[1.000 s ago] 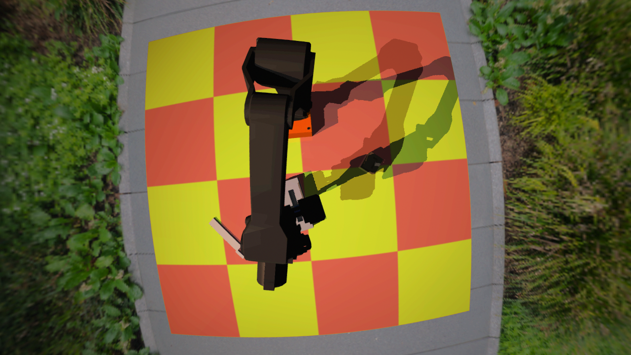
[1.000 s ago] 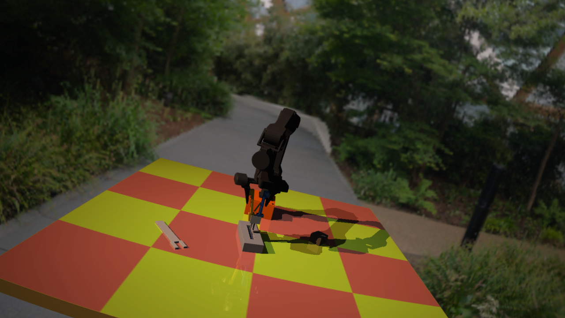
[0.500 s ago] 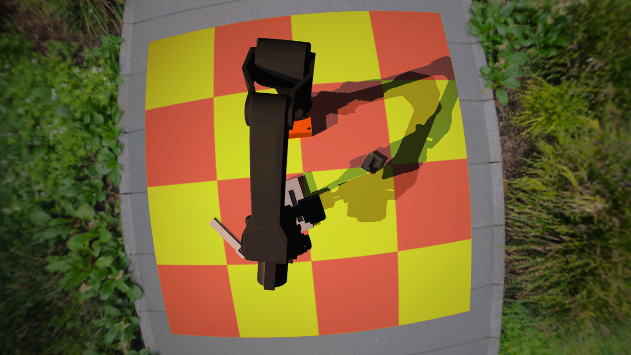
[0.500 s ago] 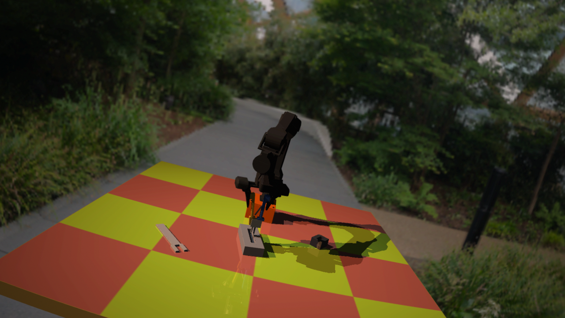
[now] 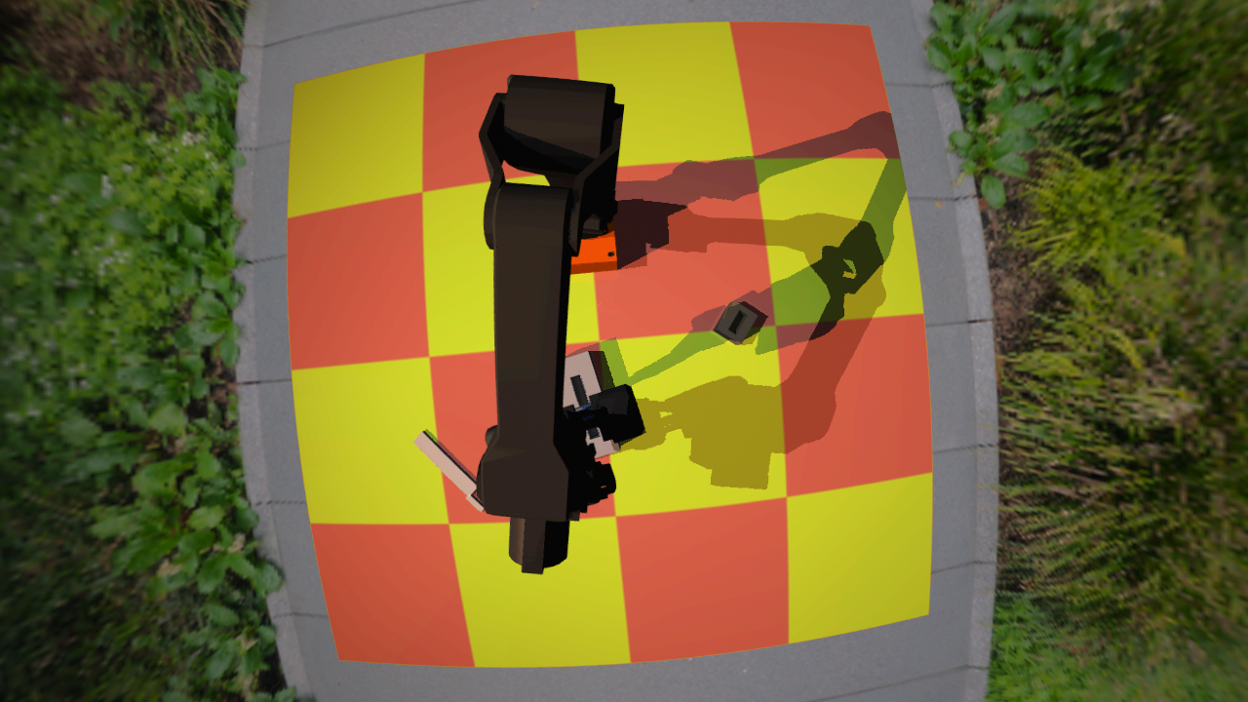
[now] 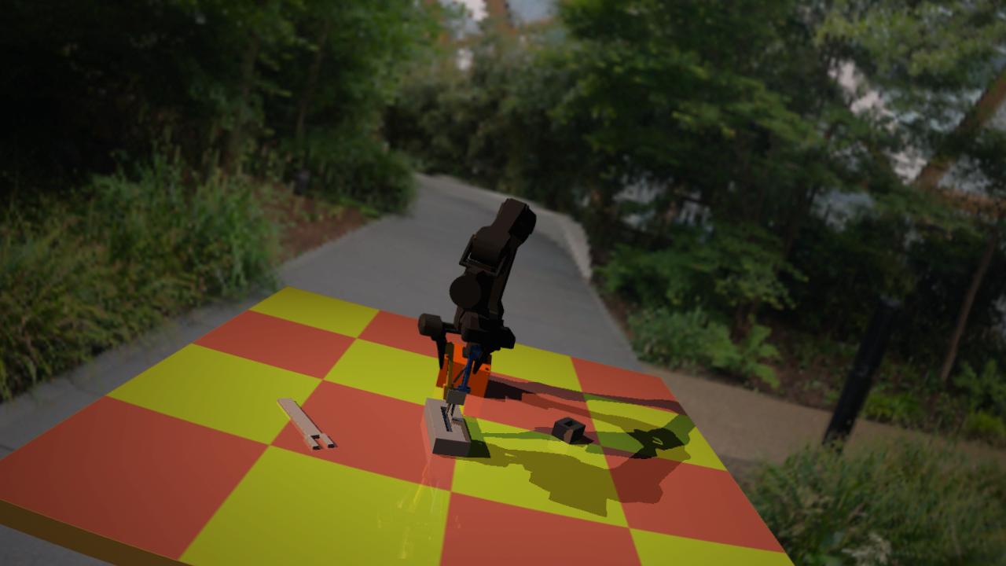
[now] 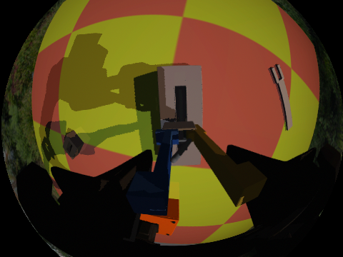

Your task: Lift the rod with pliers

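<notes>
Checkered yellow-red tabletop; blue-and-yellow-handled locking pliers [image 6: 456,395] [image 7: 179,126] over grey slotted block [image 5: 582,373] [image 6: 450,443] [image 7: 192,82], handles apart, jaw state unclear, lock and lift apparently left.

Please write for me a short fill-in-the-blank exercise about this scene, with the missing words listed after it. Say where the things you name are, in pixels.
1. The block with the channel [image 5: 585,370] [image 6: 436,424] [image 7: 191,80] is coloured light ____.
2. One handle of the pliers is yellowish and the other handle [image 6: 469,365] [image 7: 164,157] is ____.
3. The pale forked strip [image 5: 447,457] [image 6: 299,417] [image 7: 286,103] has its fork at ____ of its ends.
4. The box [image 5: 596,253] [image 6: 480,380] [image 7: 168,223] partly hidden behind the pliers in the exterior view is ____.

Missing words: grey; blue; one; orange.
</notes>
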`<state>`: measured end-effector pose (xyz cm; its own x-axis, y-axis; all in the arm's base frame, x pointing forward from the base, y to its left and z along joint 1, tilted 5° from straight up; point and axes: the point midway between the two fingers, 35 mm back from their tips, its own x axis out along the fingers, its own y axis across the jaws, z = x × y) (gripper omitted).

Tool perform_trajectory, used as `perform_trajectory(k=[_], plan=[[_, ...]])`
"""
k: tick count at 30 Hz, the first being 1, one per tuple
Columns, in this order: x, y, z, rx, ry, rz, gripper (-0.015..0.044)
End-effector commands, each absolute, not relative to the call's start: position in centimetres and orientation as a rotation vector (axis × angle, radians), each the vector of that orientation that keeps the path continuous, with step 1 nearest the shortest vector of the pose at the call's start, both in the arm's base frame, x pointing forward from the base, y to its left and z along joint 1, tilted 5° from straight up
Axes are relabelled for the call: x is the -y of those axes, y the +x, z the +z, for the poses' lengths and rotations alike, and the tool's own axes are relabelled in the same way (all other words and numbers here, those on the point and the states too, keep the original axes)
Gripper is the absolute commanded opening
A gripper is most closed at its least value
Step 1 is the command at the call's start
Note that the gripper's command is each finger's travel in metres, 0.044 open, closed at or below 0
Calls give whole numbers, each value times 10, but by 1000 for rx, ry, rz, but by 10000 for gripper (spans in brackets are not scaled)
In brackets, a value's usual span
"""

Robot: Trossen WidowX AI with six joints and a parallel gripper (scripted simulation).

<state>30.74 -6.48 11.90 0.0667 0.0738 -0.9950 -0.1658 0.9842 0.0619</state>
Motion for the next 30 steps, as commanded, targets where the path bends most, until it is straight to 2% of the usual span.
perform_trajectory(k=[1,30], plan=[[64,308,121,-1489,-67,180,321],[63,308,111,-1489,-67,180,321]])
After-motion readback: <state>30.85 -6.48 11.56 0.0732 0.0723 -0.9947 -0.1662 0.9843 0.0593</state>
